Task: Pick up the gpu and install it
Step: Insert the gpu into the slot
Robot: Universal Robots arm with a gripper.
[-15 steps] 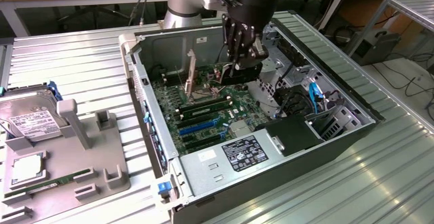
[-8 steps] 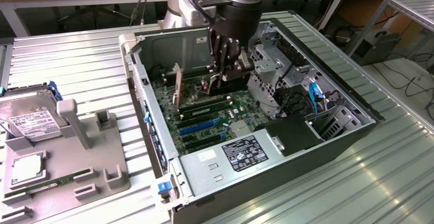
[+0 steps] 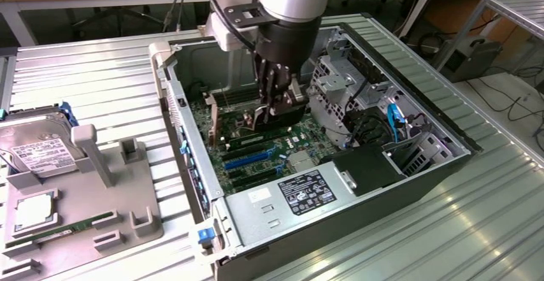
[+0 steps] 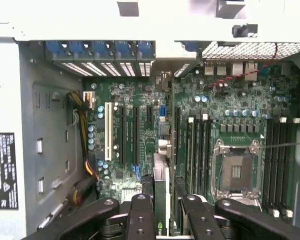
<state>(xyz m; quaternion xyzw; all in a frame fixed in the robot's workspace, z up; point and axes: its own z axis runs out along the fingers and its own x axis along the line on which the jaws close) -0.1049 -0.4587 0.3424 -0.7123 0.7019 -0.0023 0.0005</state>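
Observation:
The gpu is held edge-on between my fingers, a thin card with a green board edge at its near end. My gripper is shut on it, above the black expansion slots of the motherboard. In the exterior view my gripper reaches down into the open computer case, with the black gpu low between the fingers, just over the green motherboard. Whether the card's edge touches a slot I cannot tell.
A silver power supply sits at the case's near end and a metal drive cage stands beside my arm. The open CPU socket lies next to the memory slots. At the exterior view's left, a grey fixture holds a hard drive and a memory stick.

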